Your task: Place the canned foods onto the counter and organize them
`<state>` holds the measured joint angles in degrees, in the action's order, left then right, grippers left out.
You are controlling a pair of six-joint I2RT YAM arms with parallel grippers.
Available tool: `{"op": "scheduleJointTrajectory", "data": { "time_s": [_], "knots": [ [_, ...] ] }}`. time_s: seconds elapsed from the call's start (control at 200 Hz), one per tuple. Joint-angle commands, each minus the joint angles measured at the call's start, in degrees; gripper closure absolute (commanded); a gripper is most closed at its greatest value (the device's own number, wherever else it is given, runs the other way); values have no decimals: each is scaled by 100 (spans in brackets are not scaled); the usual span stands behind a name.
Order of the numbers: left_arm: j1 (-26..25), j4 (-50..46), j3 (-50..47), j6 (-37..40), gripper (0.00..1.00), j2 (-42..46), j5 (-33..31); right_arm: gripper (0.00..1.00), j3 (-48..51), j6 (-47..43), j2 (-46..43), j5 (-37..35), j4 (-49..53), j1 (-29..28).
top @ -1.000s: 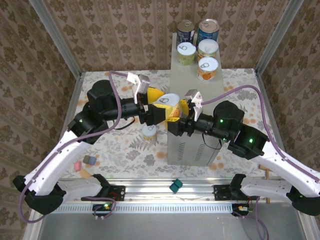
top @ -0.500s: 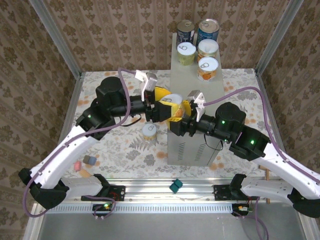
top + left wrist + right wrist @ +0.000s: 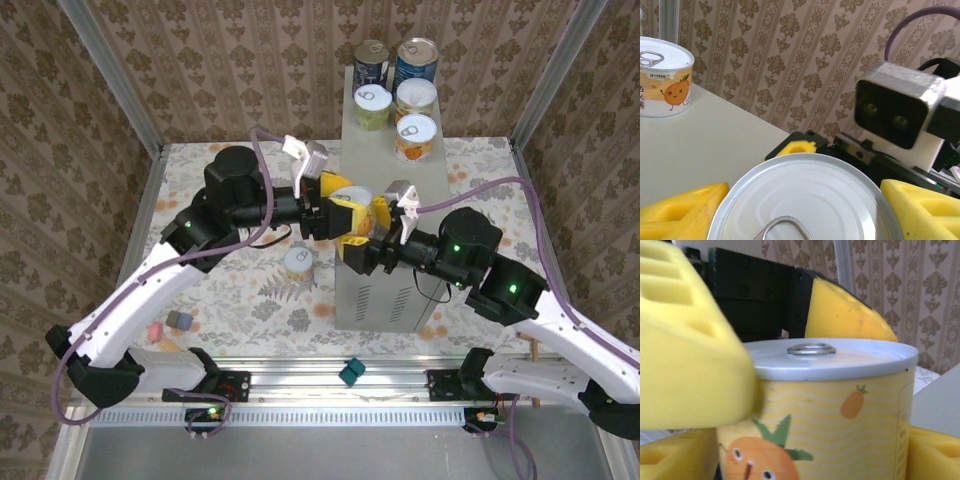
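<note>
We see the left claw (image 3: 802, 215) grasping a white-lidded can (image 3: 810, 185) above the grey surface (image 3: 715, 135); we cannot tell whether the right claw (image 3: 812, 410) grips.

The short yellow-labelled tin can (image 3: 832, 385) has a smooth, satin silver metal lid (image 3: 805, 192) with a thin metal pull ring (image 3: 811, 349). Its printed label (image 3: 865, 440) is faintly glossy, possibly paper. The left gripper's (image 3: 800, 215) yellow wedge-shaped pads (image 3: 682, 212) look like smooth, moulded rubber or plastic. The light grey box-shaped counter (image 3: 715, 145) is smooth, matt painted metal.
</note>
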<state>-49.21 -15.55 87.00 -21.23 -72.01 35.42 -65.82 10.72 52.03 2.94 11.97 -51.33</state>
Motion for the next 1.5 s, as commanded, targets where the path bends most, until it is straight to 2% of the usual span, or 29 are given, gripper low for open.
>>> {"op": "scheduleJointTrajectory", "data": {
  "time_s": [0.0, 0.145, 0.23, 0.435, 0.525, 0.695, 0.87, 1.195, 1.495],
  "knots": [
    [-31, 48, 484, 212, 39, -128, -141, 8, 10, -48, -318, -205, -137, 14],
    [-46, -270, 970, 511, 39, -396, -440, 0, 64, -101, -698, -502, 347, 27],
    [-69, -427, 1212, 703, 39, -540, -720, 0, -23, -97, -945, -801, 829, 31],
    [-132, -878, 1808, 1232, 38, -926, -1746, 0, -542, 222, -1360, -2161, 2364, 29],
    [-177, -1093, 2124, 1402, 38, -1171, -2147, 0, -815, 340, -1512, -2546, 2961, 33],
    [-338, -1448, 2707, 1758, 36, -1709, -2922, 0, -1222, 339, -1632, -3020, 3794, 35],
    [-497, -1385, 2904, 2131, 37, -2092, -3548, 0, -1262, 249, -1816, -3282, 3998, 35],
    [-601, -974, 2821, 2411, 36, -2375, -3779, 0, -1067, 176, -1951, -3308, 3893, 28],
    [-572, -788, 2483, 2300, 27, -2275, -3473, 0, -959, 154, -2021, -3239, 3826, 27]
  ]
}}
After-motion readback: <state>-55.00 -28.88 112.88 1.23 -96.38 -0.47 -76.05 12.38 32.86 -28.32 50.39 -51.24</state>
